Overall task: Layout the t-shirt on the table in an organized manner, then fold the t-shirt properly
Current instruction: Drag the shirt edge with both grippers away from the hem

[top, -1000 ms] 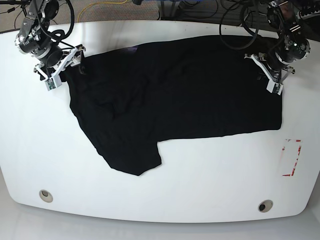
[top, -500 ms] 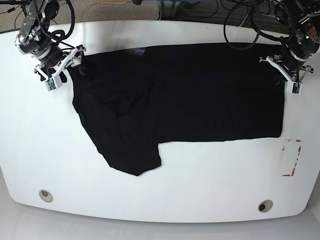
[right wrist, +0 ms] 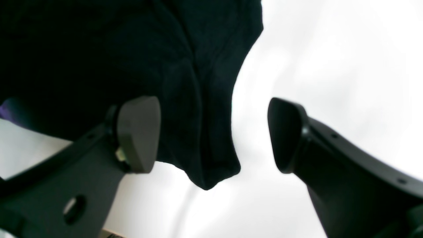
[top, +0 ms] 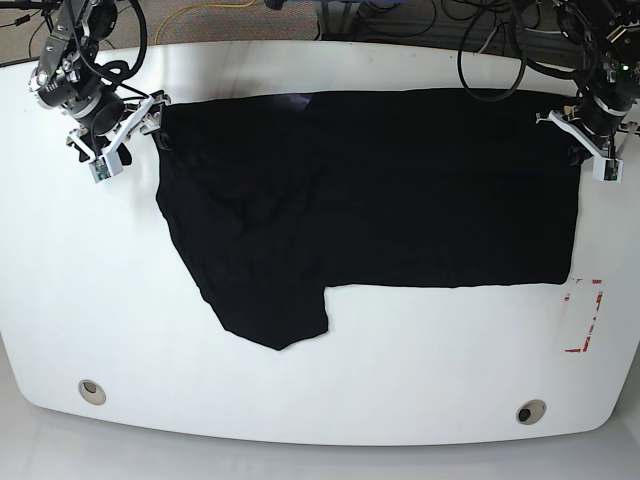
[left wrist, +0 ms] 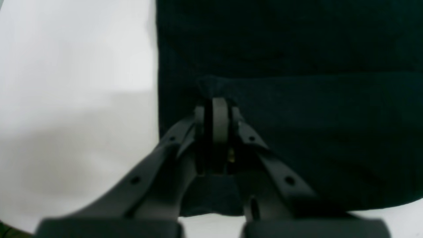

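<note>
White table [top: 120, 300], black t-shirt [top: 400, 190] spread, left gripper [left wrist: 216, 109] pinching hem

— What sort of place is this?

— A robotics lab or test bench, by the look of it. The table [top: 330, 400] is a big white top with curved edges, and two cable-laden robot arms are mounted at about ten and two o'clock.

— Anything besides the arms?

— Black cables [top: 480, 40] lie in loops behind the far edge at twelve to one o'clock, with a yellow cord [top: 215, 12] near eleven. Two round grommet holes [top: 91, 391] sit at seven and five o'clock, the office-desk kind. Red tape marks [top: 585, 315] at four o'clock frame a small rectangle.
</note>
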Available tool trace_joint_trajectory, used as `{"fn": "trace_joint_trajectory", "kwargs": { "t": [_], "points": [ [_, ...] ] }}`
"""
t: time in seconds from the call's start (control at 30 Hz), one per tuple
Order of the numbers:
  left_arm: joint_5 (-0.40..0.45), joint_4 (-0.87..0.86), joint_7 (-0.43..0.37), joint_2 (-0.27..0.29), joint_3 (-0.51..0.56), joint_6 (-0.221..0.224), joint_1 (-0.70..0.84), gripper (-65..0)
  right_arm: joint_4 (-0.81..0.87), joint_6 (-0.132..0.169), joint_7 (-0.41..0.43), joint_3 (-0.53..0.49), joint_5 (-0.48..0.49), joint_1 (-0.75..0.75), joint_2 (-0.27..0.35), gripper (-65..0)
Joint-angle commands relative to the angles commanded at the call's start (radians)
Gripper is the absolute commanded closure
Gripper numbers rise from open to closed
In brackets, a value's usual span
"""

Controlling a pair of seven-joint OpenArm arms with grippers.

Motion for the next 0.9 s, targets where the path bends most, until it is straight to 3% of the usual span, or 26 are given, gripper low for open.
{"fn": "trace_joint_trajectory", "kwargs": {
  "t": [0.13,0.27,0.33,0.37,0.43,0.6,0.73,0.83,0.9],
  "points": [
    [0.003,0.0,0.002,-0.002,0.0,0.0,-0.017,-1.4,0.002,0.0,0.0,0.0,0.003,-0.006,0.002,-47.4],
    [0.003,-0.002,0.002,-0.043,0.009,0.0,-0.018,-16.5,0.035,0.0,0.0,0.0,0.005,-0.026,0.0,-47.4],
    [0.003,-0.012,0.002,-0.055,0.008,0.0,-0.018,-28.6,0.054,0.0,0.0,-0.002,0.006,-0.04,-0.003,-47.7],
    [0.003,-0.014,0.002,-0.058,0.008,0.002,-0.018,-30.8,0.057,0.0,0.0,-0.003,0.006,-0.041,-0.006,-47.7],
    [0.002,-0.018,0.002,-0.069,0.005,0.044,-0.018,-37.5,0.057,0.0,0.0,-0.002,0.006,-0.041,-0.04,-47.9],
    [-0.005,-0.018,0.002,-0.124,0.005,0.051,-0.018,-37.1,0.057,0.0,0.0,-0.003,0.002,-0.043,-0.069,-47.6],
    [-0.006,-0.012,0.002,-0.132,-0.031,0.047,-0.017,-37.1,0.023,0.0,0.003,-0.008,0.0,-0.044,-0.089,-47.6],
    [-0.006,-0.014,0.002,-0.132,-0.083,0.0,-0.017,-37.1,-0.028,0.0,0.008,-0.003,-0.003,-0.035,-0.092,-47.4],
    [-0.006,-0.014,0.002,-0.132,-0.103,0.0,-0.017,-37.1,-0.051,0.0,0.017,-0.003,-0.012,-0.026,-0.091,-47.4]
  ]
}}
